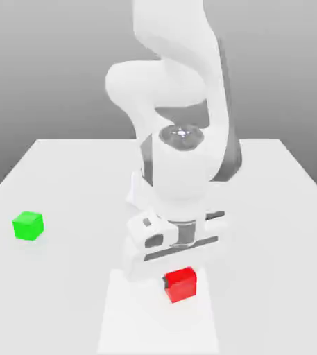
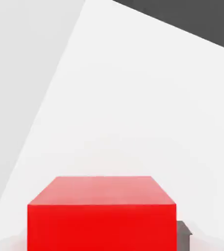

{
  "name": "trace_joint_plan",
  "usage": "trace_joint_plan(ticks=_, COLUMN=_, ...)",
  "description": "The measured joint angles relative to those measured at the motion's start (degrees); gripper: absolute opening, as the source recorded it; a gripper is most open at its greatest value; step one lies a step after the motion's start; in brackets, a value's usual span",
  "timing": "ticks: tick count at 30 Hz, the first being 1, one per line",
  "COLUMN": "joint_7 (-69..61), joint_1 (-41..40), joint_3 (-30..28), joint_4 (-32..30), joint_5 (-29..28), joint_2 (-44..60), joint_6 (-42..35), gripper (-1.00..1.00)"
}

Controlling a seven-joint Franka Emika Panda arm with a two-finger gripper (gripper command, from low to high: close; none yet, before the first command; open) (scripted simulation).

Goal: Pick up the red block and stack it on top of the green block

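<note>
The red block [image 1: 181, 285] sits on the white table [image 1: 71, 173] near its front edge, just right of centre in the exterior view. My gripper [image 1: 180, 281] is lowered straight over it, and a dark fingertip [image 1: 165, 281] presses against the block's side. In the hand view the red block [image 2: 102, 215] lies very close, with a dark fingertip [image 2: 184, 234] against its edge. The gripper is shut on the red block, which still looks level with the table. The green block [image 1: 28, 225] stands alone towards the exterior view's left, well apart from the arm.
The white arm [image 1: 182, 104] rises from the table's middle behind the hand. A lighter rectangular patch [image 1: 119, 326] marks the table surface under the red block. Open tabletop lies between the two blocks.
</note>
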Motion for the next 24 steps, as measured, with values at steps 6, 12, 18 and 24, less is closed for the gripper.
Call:
trace_joint_plan(ticks=6, joint_7=-1.3, joint_1=-0.3, joint_3=0.7, joint_4=-0.8, joint_5=1.7, joint_2=-4.9, joint_6=-4.2, gripper=-1.0)
trace_joint_plan(ticks=12, joint_7=0.3, joint_1=1.2, joint_3=-1.1, joint_4=-2.1, joint_5=1.4, joint_2=-8.3, joint_6=-7.2, gripper=-1.0)
trace_joint_plan(ticks=18, joint_7=11.8, joint_1=-12.1, joint_3=-9.5, joint_4=-3.0, joint_5=-2.8, joint_2=-10.4, joint_6=-8.9, gripper=-1.0)
trace_joint_plan(ticks=24, joint_7=22.6, joint_1=-22.4, joint_3=-14.8, joint_4=-3.8, joint_5=-5.5, joint_2=-13.0, joint_6=-10.7, gripper=-1.0)
